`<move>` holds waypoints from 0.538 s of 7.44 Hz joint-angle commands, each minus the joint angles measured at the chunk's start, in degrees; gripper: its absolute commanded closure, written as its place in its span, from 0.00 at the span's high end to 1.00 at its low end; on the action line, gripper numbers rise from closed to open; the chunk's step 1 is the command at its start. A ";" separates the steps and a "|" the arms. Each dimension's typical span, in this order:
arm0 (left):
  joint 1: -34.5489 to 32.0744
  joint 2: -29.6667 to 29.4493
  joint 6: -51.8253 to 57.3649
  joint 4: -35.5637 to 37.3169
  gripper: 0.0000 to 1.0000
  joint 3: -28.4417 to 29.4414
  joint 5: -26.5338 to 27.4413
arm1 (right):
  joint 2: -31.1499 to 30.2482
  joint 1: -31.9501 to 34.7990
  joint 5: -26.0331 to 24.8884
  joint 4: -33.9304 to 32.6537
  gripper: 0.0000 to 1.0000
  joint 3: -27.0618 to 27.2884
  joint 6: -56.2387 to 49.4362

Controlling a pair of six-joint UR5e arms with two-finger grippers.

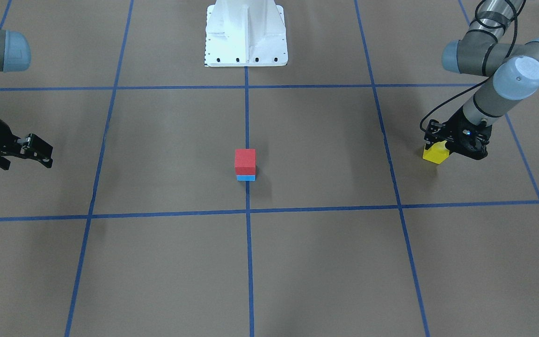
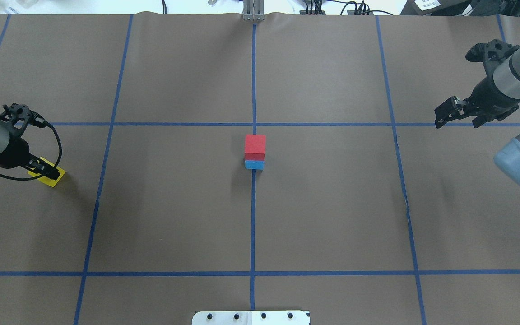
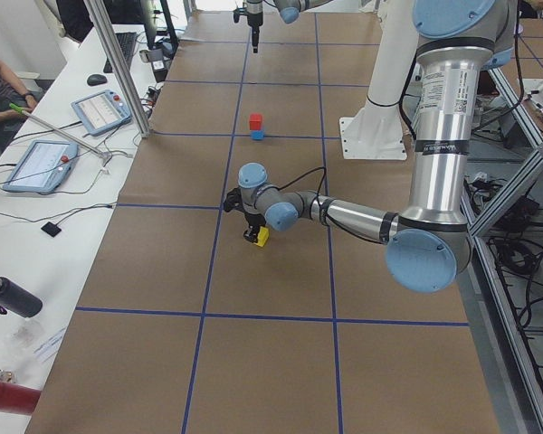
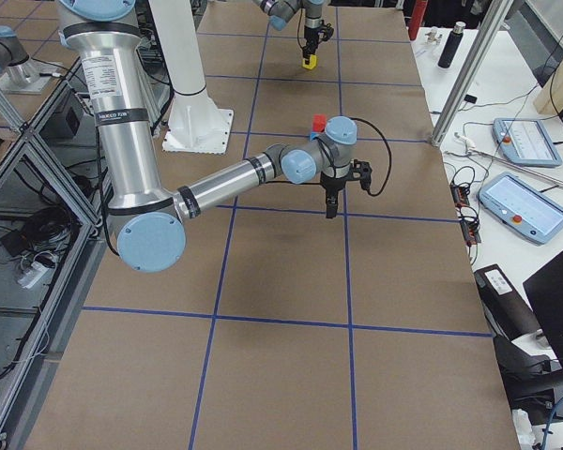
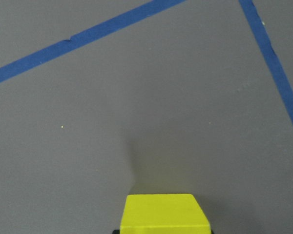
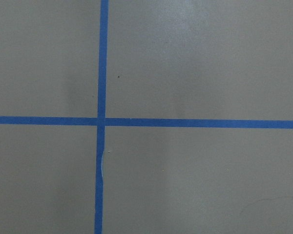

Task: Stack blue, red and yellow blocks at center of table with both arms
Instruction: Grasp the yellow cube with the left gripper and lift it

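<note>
1. We log the red block (image 1: 244,160) on top of the blue block (image 1: 246,178) at the centre of the table (image 1: 157,262).
2. Yellow block (image 1: 434,154): far to the robot's left, well apart from the stack.
3. Left gripper (image 1: 438,146): closed on the yellow block.
4. Right gripper (image 1: 40,152): fingers parted, holding nothing, far right.

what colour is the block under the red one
Blue block, clearest in the overhead exterior view.

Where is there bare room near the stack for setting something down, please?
Bare paper surrounds the red block on the blue block on every side, out to the yellow block at the robot's left. Nowhere is crowded.
</note>
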 commanded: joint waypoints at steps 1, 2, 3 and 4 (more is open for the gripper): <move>-0.19 -0.87 -3.79 6.07 0.00 -7.42 -3.42 | 0.00 0.00 0.00 0.00 1.00 -0.02 0.00; -0.02 -9.31 -12.44 19.88 0.00 -14.62 -4.41 | -0.09 0.09 0.00 0.00 1.00 0.07 -0.35; 1.98 -21.49 -19.49 31.85 0.00 -16.17 -4.42 | -0.26 1.31 0.17 -0.09 1.00 -0.02 -0.96; 7.05 -30.66 -25.48 38.76 0.00 -15.40 -3.73 | -0.53 2.45 0.79 -0.09 1.00 -0.19 -1.23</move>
